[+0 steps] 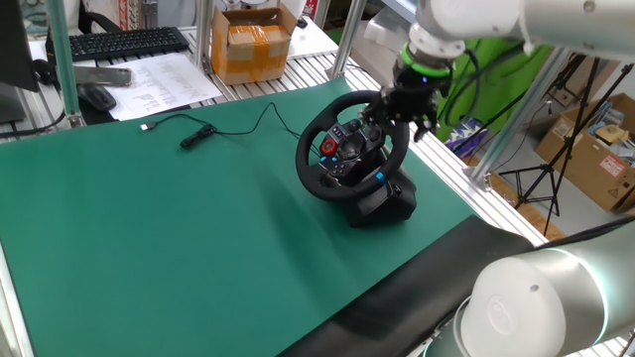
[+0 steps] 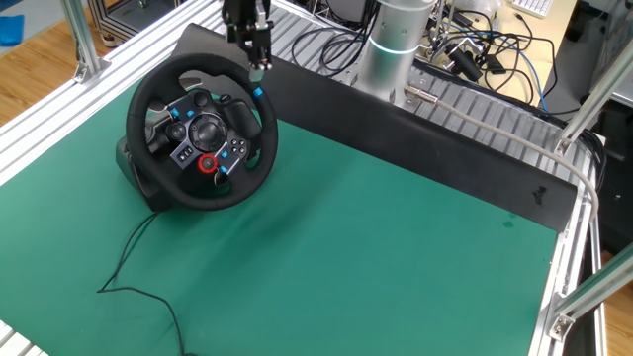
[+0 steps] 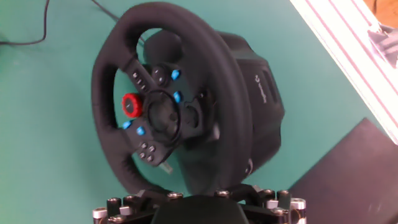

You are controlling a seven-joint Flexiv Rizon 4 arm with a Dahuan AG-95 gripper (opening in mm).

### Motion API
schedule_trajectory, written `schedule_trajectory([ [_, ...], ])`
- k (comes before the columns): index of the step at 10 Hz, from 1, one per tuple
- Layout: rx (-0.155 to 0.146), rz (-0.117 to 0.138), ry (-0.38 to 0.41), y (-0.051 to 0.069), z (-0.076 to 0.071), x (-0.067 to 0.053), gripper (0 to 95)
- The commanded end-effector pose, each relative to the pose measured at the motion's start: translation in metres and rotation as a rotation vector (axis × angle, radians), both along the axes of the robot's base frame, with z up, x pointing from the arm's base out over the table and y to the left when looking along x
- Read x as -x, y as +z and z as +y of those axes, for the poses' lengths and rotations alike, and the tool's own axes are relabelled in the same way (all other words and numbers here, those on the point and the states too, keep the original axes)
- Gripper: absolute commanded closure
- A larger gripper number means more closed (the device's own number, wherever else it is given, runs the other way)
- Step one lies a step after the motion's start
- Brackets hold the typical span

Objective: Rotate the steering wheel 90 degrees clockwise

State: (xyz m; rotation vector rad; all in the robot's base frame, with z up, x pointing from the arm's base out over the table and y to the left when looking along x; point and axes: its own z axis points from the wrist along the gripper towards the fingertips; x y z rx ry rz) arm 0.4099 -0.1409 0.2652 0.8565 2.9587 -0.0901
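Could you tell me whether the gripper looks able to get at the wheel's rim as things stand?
Probably yes: the gripper is already at the top of the wheel rim, and nothing stands between them. Whether the fingers actually touch the rim is unclear.

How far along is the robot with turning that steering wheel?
Done: the gripper has reached the upper rim of the black round steering wheel. In hand: getting ready to take hold there, with the gripper still fully open. Left: finishing the clockwise quarter turn; its red round button sits low on the hub.
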Motion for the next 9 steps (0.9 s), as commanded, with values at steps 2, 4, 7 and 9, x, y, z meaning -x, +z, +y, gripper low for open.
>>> schedule_trajectory([
  [2, -0.03, -0.001, 0.001, 0.003, 0.001, -0.025, 19.0],
  [4, -0.03, -0.005, 0.006, -0.004, 0.001, -0.042, 57.0],
  [7, -0.035, -0.005, -0.006, -0.006, -0.003, -0.065, 95.0],
  [9, -0.066, -0.006, -0.035, -0.004, -0.006, -0.075, 95.0],
])
